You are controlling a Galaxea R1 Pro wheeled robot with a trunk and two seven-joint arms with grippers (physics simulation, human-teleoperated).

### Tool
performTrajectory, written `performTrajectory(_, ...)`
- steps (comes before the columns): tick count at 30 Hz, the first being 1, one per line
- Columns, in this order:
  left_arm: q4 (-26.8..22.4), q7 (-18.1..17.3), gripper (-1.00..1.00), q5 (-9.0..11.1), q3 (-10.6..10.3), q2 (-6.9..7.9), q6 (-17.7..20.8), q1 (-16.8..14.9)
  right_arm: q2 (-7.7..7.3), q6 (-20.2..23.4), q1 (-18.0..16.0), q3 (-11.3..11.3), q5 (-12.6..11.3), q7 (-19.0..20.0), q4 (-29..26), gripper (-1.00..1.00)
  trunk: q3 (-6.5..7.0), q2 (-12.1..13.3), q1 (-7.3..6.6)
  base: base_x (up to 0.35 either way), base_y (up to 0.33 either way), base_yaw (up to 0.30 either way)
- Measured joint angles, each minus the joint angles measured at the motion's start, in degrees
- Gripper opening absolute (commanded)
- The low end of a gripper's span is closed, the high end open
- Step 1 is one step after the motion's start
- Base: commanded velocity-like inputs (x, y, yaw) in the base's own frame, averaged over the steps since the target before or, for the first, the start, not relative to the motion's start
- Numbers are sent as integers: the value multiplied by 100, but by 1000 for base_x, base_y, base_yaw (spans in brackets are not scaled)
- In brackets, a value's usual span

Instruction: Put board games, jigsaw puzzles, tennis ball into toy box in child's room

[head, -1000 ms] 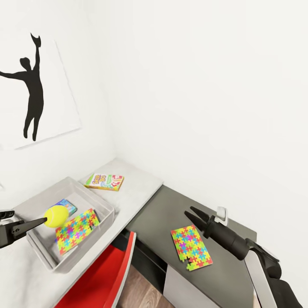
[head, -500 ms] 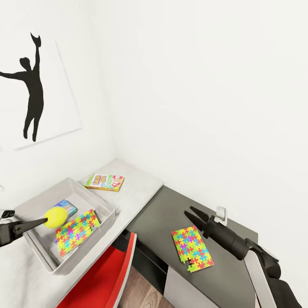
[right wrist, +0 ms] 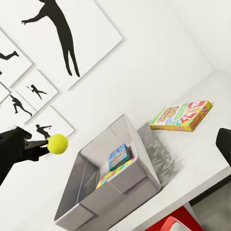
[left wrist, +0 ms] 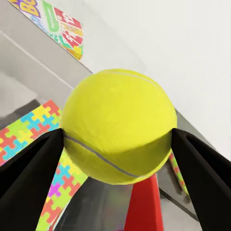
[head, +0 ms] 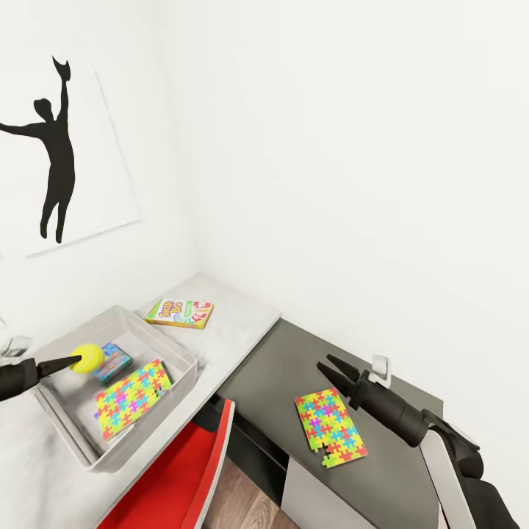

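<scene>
Left tool (head: 73,359) retreated, pinching round tennis ball (head: 87,358).

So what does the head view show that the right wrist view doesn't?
Head view alone: the second jigsaw puzzle on the dark lower desk section, and the right gripper, open. Right wrist view alone: several small silhouette pictures on the wall. Both: the left gripper holding the tennis ball over the toy box, and the board game on the light desk top.
</scene>
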Motion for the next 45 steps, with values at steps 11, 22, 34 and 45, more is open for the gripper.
performTrajectory(11,288,1107,-100,-35,-24,-3,2,-341,13,0,0,0,12,-7,11,100,0,0,0,0,0,0)
performTrajectory(22,302,1995,-100,-41,-54,-4,-4,-368,28,0,0,0,19,-7,33,100,0,0,0,0,0,0)
performTrajectory(34,303,2294,-100,-61,-57,-9,-13,-384,28,1,0,33,19,-157,36,100,0,0,0,0,0,0)
performTrajectory(45,390,3106,-100,-67,-87,-39,-35,-720,26,0,0,44,18,-174,37,100,0,0,0,0,0,0)
